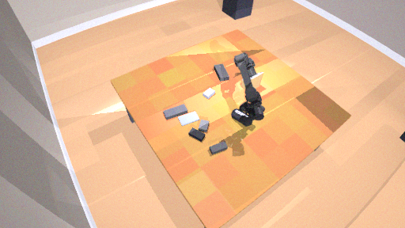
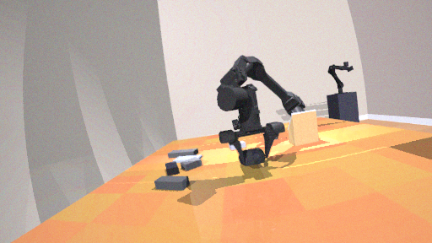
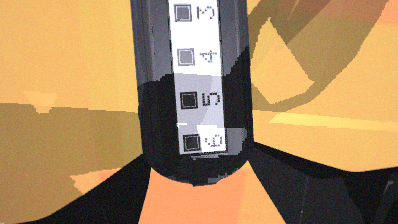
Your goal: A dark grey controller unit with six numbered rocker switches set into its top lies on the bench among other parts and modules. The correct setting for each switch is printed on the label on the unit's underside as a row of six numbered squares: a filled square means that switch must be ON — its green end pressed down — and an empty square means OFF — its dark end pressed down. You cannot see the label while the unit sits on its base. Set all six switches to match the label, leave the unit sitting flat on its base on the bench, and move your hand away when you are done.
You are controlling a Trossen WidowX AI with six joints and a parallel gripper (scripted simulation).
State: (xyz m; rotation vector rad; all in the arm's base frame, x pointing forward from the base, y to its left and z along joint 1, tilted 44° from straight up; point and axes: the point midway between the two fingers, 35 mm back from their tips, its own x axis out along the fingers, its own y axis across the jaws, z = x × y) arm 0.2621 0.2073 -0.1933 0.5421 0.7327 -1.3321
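Observation:
The dark controller unit [image 1: 246,115] [image 2: 251,157] [image 3: 158,110] is between the fingers with its underside turned up toward the wrist camera; its switches are hidden. Its white label [image 1: 240,113] [image 3: 216,75] shows squares 3, 4, 5 and 6 in the wrist view. Squares 3, 5 and 6 look dark and filled; square 4 looks paler grey, under glare. Squares 1 and 2 are out of view. My gripper [image 2: 255,154] [image 3: 198,151] is shut on the unit near its number 6 end, one fingertip at each long side, low over the bench. Whether the unit touches the bench is unclear.
A pale upright block [image 1: 257,81] [image 2: 305,127] stands beside the arm. Grey modules [image 1: 176,112] [image 1: 218,147] [image 1: 221,72], a black one [image 1: 196,134], a small grey one [image 1: 203,126], a white plate [image 1: 188,118] and a small white part [image 1: 209,93] lie on the bench.

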